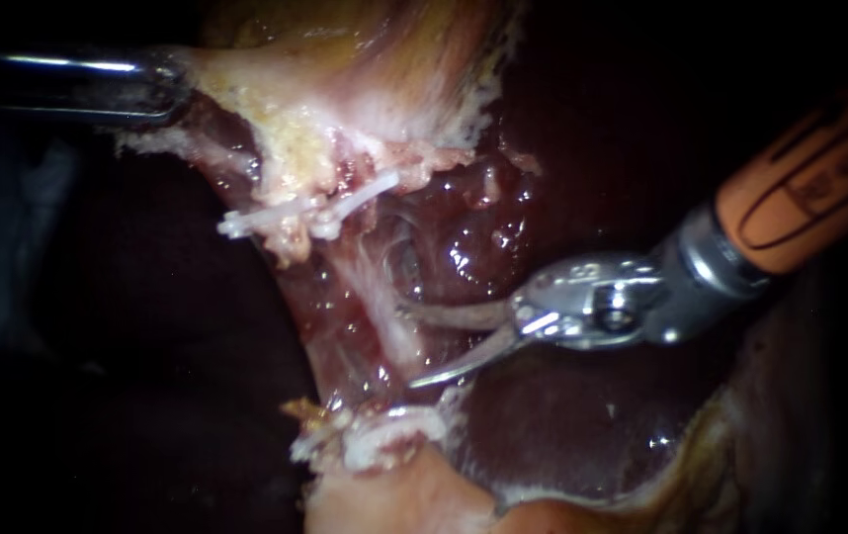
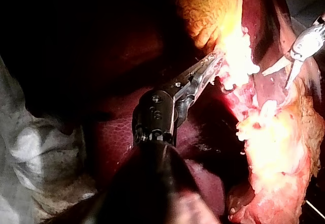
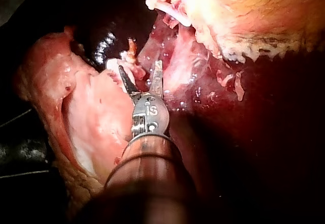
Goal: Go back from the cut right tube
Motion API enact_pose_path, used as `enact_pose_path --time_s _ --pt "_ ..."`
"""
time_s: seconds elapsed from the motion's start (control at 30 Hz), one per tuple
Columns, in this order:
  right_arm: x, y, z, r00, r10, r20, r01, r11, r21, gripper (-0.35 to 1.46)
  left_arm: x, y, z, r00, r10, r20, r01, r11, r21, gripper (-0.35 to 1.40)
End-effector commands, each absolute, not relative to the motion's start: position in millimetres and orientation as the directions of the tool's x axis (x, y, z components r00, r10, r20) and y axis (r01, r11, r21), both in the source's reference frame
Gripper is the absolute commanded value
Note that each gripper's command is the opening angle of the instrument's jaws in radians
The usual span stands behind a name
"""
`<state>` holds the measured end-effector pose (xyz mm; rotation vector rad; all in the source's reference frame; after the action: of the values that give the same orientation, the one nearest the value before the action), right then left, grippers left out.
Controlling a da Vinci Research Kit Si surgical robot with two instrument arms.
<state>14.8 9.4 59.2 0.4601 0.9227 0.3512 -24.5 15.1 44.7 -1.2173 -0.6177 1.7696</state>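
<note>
My right instrument [image 1: 410,346] comes in from the right with two thin curved blades standing open and nothing between them. Their tips lie just beside a pale tube [image 1: 377,297] that runs down from white clips [image 1: 276,220] to more clips [image 1: 384,427] lower down. I cannot make out a cut end. In the right wrist view the open blades [image 3: 139,67] point at the same pale tissue. My left instrument [image 1: 172,84] enters from the upper left, shut on the edge of the yellowish gallbladder [image 1: 365,59] and holding it up; its jaws [image 2: 212,62] bite into bright tissue.
Dark red liver [image 1: 562,415] lies under and around the blades. A fatty pale stump [image 1: 394,494] sits below the lower clips. White cloth [image 2: 35,153] lies beside the left shaft.
</note>
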Motion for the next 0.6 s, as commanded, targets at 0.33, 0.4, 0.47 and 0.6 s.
enact_pose_path --time_s 0.33,0.4,0.47,0.6 --pt "9.1 11.1 57.5 0.634 0.423 -0.647 -0.141 0.886 0.441 1.45 -24.4 15.2 44.9 -0.137 0.867 -0.480 -0.379 -0.493 -0.783 -0.35" --pt "8.9 11.1 57.5 0.637 0.428 -0.641 -0.144 0.883 0.447 1.45 -24.5 15.2 45.1 -0.137 0.866 -0.480 -0.380 -0.494 -0.782 -0.35" --pt "8.9 11.1 57.6 0.640 0.425 -0.640 -0.141 0.884 0.446 1.45 -24.6 15.2 45.4 -0.137 0.866 -0.482 -0.380 -0.495 -0.781 -0.35" --pt "9.0 11.2 57.6 0.642 0.419 -0.642 -0.128 0.884 0.449 1.45 -25.3 15.1 47.0 -0.137 0.863 -0.487 -0.384 -0.499 -0.776 -0.35"
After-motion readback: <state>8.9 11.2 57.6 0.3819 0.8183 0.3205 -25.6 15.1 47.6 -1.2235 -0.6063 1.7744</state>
